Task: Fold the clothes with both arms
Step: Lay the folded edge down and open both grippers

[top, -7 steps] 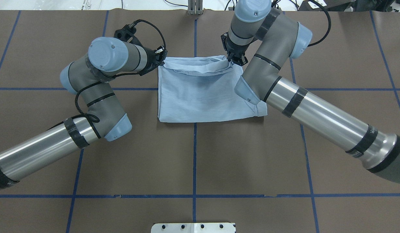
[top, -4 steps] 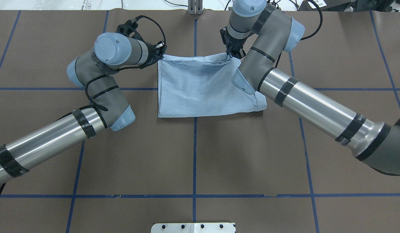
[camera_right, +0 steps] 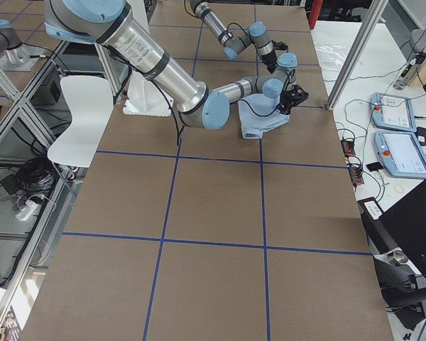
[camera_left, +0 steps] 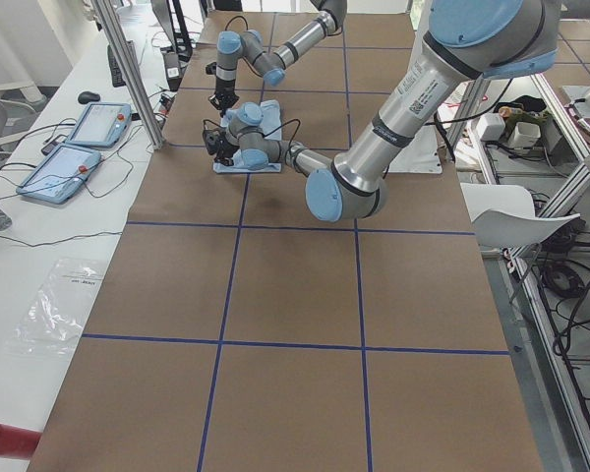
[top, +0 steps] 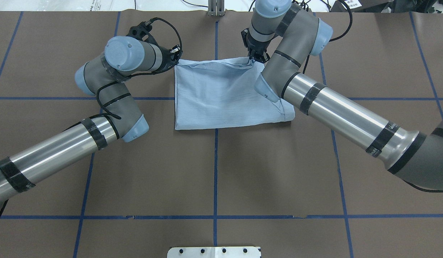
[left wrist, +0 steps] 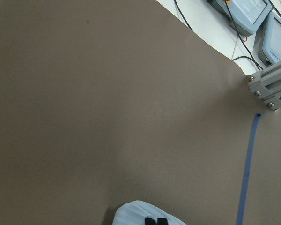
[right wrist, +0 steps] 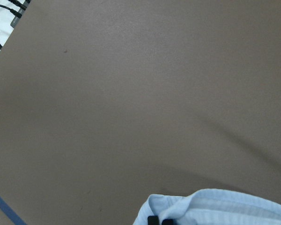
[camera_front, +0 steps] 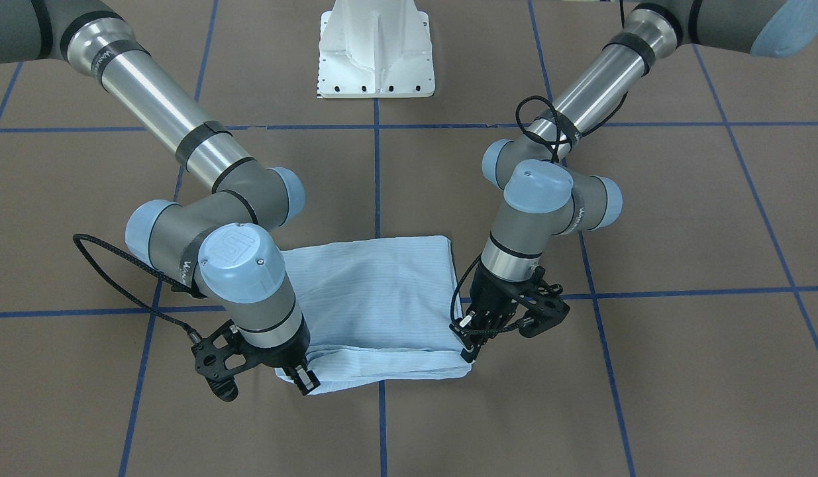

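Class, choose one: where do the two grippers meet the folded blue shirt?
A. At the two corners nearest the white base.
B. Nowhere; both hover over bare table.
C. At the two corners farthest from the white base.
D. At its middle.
C: the left gripper and right gripper each pinch a corner of the shirt on the edge away from the white base.

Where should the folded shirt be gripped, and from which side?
At the shirt corners farthest from the robot, probably each from its outer side: the layers stack evenly there, where the left tool and right tool pinch.
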Action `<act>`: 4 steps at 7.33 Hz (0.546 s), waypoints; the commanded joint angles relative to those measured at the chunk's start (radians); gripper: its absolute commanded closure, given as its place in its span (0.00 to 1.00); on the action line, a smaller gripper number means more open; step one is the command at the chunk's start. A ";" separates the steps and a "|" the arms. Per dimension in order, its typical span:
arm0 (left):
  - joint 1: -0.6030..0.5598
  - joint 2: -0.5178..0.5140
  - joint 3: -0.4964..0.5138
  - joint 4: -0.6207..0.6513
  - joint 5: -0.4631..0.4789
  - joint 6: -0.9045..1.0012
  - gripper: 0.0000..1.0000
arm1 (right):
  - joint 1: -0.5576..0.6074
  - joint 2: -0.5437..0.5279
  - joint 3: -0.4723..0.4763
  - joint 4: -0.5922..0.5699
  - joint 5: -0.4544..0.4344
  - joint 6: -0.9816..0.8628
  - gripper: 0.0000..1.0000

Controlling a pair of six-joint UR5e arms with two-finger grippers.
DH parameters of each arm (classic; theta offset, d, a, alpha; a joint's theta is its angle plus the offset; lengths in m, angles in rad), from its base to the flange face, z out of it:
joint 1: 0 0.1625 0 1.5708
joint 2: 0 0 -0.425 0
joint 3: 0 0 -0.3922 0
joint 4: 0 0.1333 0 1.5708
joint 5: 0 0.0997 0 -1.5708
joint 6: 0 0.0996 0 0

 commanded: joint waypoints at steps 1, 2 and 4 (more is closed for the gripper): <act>-0.006 0.000 0.002 -0.022 -0.003 0.005 0.35 | 0.000 0.009 -0.002 -0.001 0.000 -0.040 0.00; -0.015 0.000 0.000 -0.060 -0.007 0.005 0.33 | 0.008 0.010 -0.002 -0.001 0.003 -0.078 0.00; -0.063 0.012 -0.044 -0.057 -0.085 0.009 0.32 | 0.067 0.003 0.030 -0.011 0.093 -0.118 0.00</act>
